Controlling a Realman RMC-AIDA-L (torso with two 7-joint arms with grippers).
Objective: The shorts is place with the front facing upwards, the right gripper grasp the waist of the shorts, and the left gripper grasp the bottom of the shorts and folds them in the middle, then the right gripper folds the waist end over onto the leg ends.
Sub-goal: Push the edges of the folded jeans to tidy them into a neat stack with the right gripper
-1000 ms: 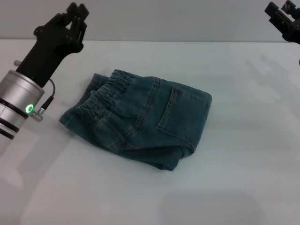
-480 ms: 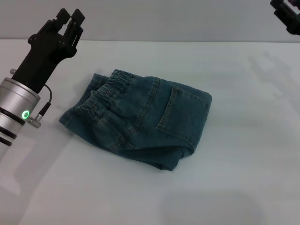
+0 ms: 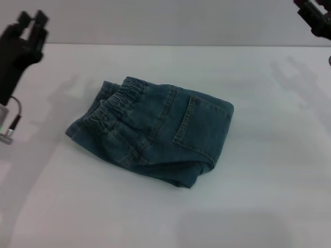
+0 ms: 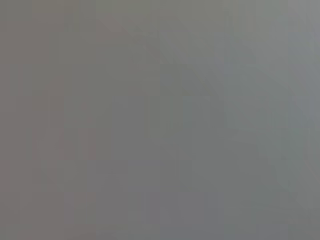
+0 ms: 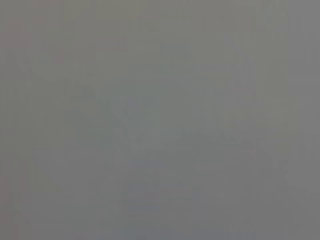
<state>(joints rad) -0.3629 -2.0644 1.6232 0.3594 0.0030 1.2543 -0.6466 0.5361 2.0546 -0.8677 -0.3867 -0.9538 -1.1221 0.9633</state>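
The left gripper (image 3: pixel 31 20) is up at the far left edge of the head view, raised above the white table (image 3: pixel 269 155) and well apart from the shorts (image 3: pixel 155 132). Its 2 black fingertips (image 3: pixel 40 18) show side by side with a narrow gap between them; I cannot tell whether it is released or clenched, but nothing is in it. A thin black cable hangs below it at the frame edge.

The 1 pair of denim shorts lies near the middle of the table, folded into a compact bundle. The waist (image 3: pixel 116 103), a puckered elastic band, sits at the left end of the bundle, doubled so 2 ruffled layers show 1 beside the other. A back pocket (image 3: pixel 199 129) with lighter stitching faces up on the right half. The folded edge runs along the near side, and the leg ends cannot be made out under the upper layers. Nothing rests on the shorts or stands between them and either gripper. No label or writing can be read on the fabric.

The right gripper (image 3: pixel 314 15) is only partly in view at the far upper right corner, high above the table and well apart from the shorts; its state cannot be told.

Both wrist views show only flat grey.
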